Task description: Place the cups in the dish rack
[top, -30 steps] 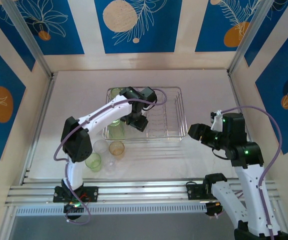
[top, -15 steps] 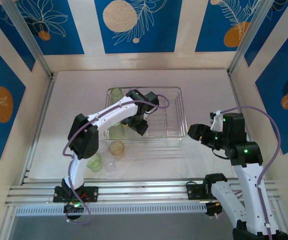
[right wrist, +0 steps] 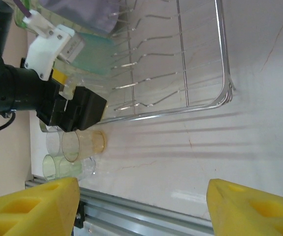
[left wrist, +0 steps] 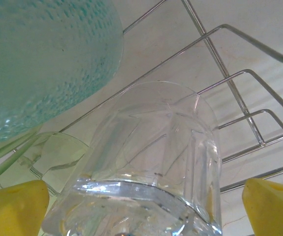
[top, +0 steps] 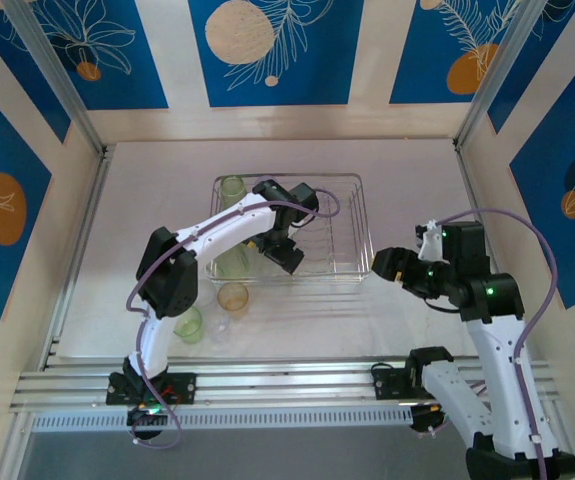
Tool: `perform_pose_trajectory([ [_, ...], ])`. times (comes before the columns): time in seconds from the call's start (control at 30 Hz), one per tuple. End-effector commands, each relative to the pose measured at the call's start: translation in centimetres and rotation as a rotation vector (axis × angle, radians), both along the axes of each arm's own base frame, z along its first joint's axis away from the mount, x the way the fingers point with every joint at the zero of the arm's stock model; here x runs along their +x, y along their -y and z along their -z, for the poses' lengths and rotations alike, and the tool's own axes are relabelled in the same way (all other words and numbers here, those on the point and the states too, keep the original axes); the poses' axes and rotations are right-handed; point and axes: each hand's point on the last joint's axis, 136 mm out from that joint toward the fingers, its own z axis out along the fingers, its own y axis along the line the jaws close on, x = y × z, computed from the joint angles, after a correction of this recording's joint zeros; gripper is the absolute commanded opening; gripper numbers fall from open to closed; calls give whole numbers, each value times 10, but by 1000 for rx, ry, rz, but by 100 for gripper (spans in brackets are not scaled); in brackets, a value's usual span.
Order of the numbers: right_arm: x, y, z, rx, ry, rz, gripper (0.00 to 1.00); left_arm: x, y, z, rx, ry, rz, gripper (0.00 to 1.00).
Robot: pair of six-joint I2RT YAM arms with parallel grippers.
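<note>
— Left gripper down inside the dish rack, jaws spread wide either side of a clear cup, gripping nothing. Teal cup just beside.
— And the right gripper?
— Parted, empty, hovering off the rack's right end. Amber cup and green cup standing on the table, near side of the rack.
— Handling?
— Probably rigid, thick-based, slick glass, no give under a squeeze. Best pinched gently across the wall near the rim.
</note>
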Motion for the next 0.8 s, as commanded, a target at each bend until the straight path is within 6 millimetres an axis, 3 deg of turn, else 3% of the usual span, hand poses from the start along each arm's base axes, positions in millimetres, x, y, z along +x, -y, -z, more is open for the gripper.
perform_pose_trajectory([
  [0.0,-12,-11,-2,6,-29,-55,70,0,4,-27,-42,65,24,100],
  [0.2,-21,-37,11,-69,-52,-115,70,1,9,-69,-169,192,-1,100],
  [0.33,-21,-60,23,-170,-56,-163,70,4,-8,-105,-251,352,-66,100],
  [0.53,-11,-117,38,-286,-42,-264,71,-5,-68,-155,-393,709,-194,100],
  [0.77,-2,-206,64,-382,-47,-422,72,-43,-153,-166,-601,1050,-372,100],
])
